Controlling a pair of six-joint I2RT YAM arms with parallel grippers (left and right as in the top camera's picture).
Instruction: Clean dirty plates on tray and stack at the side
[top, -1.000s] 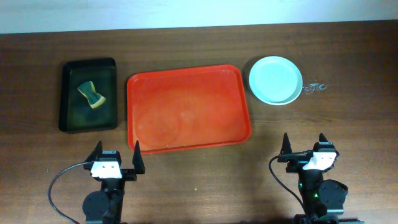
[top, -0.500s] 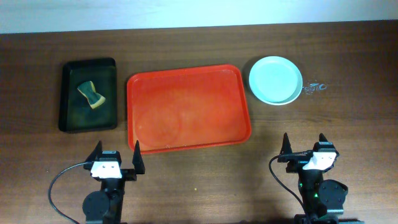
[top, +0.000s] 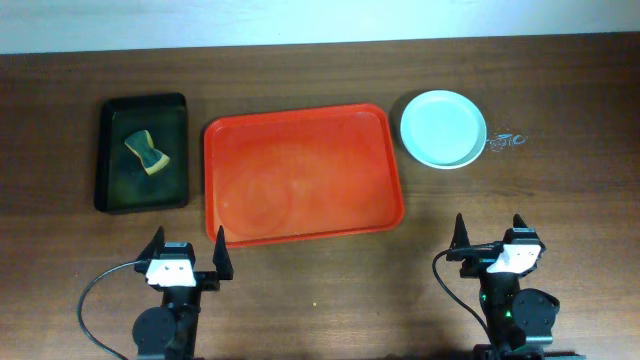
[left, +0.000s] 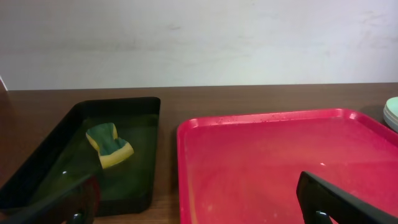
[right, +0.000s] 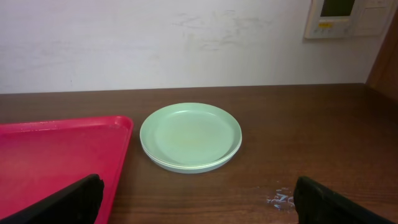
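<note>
No shift of anything against the earlier overhead views.
Left gripper (top: 188, 250): near left, jaws apart, holding nothing.
Right gripper (top: 490, 236): near right, jaws likewise apart, empty.
Orange-red tray (top: 300, 175): centre of table (top: 560, 200), bare of plates, faint pale smears on its floor.
Plates (top: 443, 128): stacked on the table just right of the tray's far right corner, mint-blue on top, further rims beneath; count not certain.
Black tray (top: 105, 150): far left, sponge (top: 147, 151) inside, well apart from both grippers.
Status, as judged: clearing and stacking apparently done, task at or near its end; cleanliness of lower plates not checkable.
</note>
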